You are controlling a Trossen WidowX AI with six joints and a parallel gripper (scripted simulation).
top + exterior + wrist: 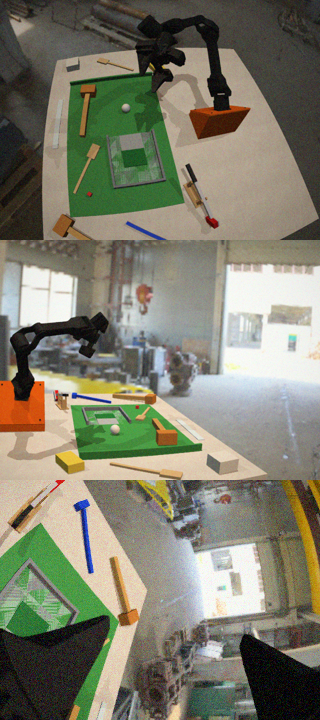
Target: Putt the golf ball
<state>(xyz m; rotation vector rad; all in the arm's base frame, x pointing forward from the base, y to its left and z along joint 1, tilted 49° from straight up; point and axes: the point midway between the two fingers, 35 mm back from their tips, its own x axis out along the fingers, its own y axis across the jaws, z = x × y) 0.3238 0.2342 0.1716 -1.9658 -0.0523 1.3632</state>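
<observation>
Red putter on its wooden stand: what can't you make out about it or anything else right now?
- Red-headed putter: exterior view, tiny and blurred at its wooden stand; wrist view, cut by frame edge.
- Yellow block: top view, mostly hidden by the black arm.
- Large wooden mallet: top view, handle cut by bottom edge.

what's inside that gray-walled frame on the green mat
Inside the gray-walled frame: a gray ramp leading to a dark raised green, pale patterned floor around them. Nothing else shows inside.

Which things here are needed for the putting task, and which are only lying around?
Needed: red putter on its wooden stand, golf ball, ramp, raised green, open gripper.

Lying around: wooden mallets, blue stick, yellow block, grey block, small red cube.
</observation>
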